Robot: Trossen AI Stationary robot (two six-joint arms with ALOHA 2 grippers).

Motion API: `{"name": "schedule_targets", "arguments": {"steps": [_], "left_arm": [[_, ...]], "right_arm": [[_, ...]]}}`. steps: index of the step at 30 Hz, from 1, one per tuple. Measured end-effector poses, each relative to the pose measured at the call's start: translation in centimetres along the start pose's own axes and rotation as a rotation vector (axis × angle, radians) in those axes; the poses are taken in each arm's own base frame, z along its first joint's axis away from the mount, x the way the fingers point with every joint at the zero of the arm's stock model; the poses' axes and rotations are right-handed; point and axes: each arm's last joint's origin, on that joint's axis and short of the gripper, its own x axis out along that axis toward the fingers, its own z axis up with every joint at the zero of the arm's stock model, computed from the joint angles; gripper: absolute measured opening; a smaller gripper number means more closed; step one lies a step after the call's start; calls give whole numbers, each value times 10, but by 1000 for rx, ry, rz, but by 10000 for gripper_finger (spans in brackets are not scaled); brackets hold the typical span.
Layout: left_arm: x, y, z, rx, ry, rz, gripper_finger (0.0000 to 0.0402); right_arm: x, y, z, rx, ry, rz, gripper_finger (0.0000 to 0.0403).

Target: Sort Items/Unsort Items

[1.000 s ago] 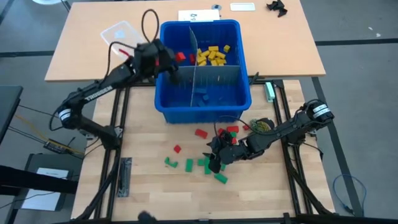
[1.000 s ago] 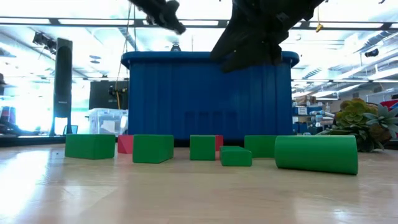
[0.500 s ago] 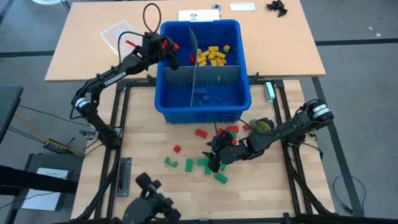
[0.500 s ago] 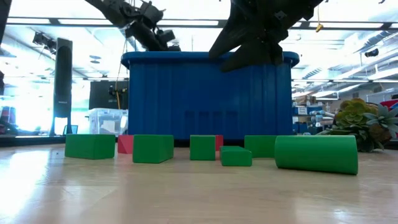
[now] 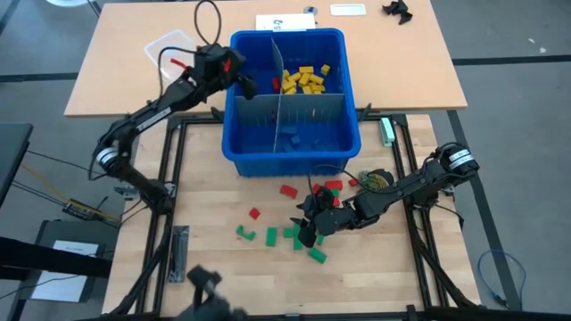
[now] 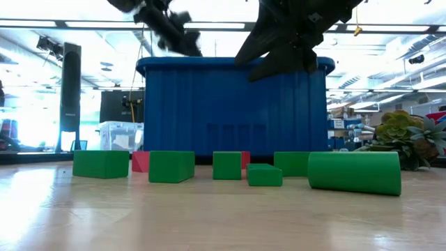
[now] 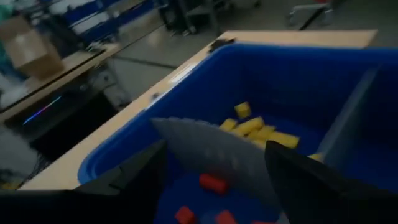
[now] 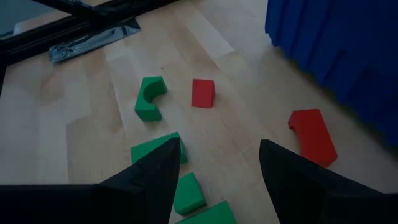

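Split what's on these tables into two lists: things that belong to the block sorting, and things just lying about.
Belongs to the job:
- yellow blocks in the blue bin
- red blocks in the bin
- green blocks and red blocks loose on the table
- grey divider

Just lying about:
- clear tub
- white papers
- black part

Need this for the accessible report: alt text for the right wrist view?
The right pincer, open and holding nothing, hovers over a wooden table scattered with toy blocks. Between and beyond its dark fingers lie several green blocks, a small red block and a larger red block, with the blue bin beside them.
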Motion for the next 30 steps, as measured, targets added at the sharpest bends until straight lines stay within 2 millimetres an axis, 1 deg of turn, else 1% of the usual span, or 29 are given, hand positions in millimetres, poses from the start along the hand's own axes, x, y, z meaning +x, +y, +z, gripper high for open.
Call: {"name": "schedule_targets", "arguments": {"steps": [3,6,11,14,18,20,25,30], "left_arm": [[-31,-14,16,20,-35,-58,272],[-62,-30,25,72,-39,-140,265],[-99,-66,21,197,71,-272,259],[-119,-85,19,219,96,-363,257],[-140,-109,6,207,123,-461,257],[-149,-120,-2,206,148,-473,257],[-170,-150,-31,233,237,-490,257],[-190,-177,-49,223,270,-567,257]], "right_arm": [[0,0,0,-1,1,-1,219],[0,0,-1,-8,6,-4,219],[0,-1,-2,-22,16,-12,219],[0,-1,-2,-28,16,-12,219],[0,-1,-2,-54,17,-11,219],[0,-1,-2,-70,16,-10,219],[0,0,-3,-100,18,-7,219],[0,0,-3,-125,20,-8,219]]}}
